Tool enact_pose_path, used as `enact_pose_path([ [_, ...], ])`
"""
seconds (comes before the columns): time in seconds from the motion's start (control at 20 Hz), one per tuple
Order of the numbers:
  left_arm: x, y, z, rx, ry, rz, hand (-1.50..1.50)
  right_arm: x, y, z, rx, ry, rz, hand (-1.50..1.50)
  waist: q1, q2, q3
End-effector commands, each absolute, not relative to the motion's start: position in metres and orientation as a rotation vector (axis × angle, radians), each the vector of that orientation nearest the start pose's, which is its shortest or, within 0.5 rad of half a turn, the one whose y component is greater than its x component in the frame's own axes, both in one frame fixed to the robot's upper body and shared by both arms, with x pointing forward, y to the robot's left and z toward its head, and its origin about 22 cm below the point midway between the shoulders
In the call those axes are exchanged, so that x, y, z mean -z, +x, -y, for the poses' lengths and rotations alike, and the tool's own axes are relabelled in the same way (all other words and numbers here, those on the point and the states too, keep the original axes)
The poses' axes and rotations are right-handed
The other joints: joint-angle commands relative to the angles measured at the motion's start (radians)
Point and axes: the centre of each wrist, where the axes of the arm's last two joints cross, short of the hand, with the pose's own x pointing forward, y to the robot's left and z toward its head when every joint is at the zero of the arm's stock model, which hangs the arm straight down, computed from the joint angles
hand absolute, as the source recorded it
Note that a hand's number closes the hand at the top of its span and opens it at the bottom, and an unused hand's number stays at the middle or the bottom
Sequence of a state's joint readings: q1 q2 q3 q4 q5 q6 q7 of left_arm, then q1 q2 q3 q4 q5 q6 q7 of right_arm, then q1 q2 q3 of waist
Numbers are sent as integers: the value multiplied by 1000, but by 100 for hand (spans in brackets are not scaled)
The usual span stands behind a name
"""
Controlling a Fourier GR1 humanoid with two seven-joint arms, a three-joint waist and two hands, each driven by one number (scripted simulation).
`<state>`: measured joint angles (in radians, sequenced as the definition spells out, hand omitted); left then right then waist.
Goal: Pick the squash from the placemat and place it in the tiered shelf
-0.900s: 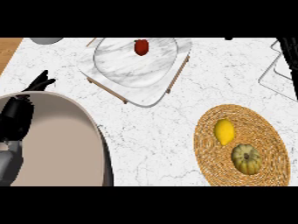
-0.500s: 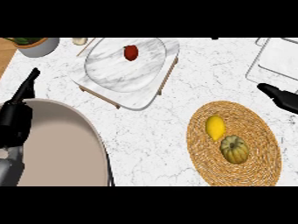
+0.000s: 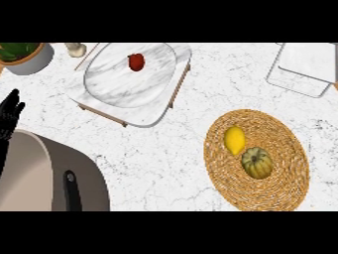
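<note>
Head view, looking down: green squash (image 3: 257,162) lying on round woven placemat (image 3: 257,159), touching yellow lemon (image 3: 234,140). Tiered shelf (image 3: 305,68) at upper right, well apart. Left hand (image 3: 0,131) at left edge, fingers straight, released, holding nothing.

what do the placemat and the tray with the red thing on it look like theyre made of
The placemat looks like woven straw or wicker: tan, matt, with coiled ridges ringing out from its middle. The tray looks like polished marble, white with faint grey veins, much like the counter; the thin brown edges beneath it suggest a wooden frame, though that is less sure.
</note>
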<state>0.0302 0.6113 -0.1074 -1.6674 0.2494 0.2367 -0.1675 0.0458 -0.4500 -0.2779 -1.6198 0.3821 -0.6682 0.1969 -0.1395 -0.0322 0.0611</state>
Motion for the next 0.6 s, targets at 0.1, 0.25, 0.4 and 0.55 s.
enact_pose_path([
  [0.1,-36,231,-288,180,191,1619,0,-53,199,346,254,-1383,1520,-150,23,35,-65],
  [0.25,-38,227,-285,208,186,1602,0,-27,177,334,79,-1308,1368,-150,44,43,-67],
  [0.4,-43,230,-279,210,162,1609,0,-19,169,320,-7,-1306,1289,-150,59,50,-71],
  [0.55,-41,228,-270,218,141,1609,0,-30,167,313,-60,-1302,1226,-150,72,50,-73],
])
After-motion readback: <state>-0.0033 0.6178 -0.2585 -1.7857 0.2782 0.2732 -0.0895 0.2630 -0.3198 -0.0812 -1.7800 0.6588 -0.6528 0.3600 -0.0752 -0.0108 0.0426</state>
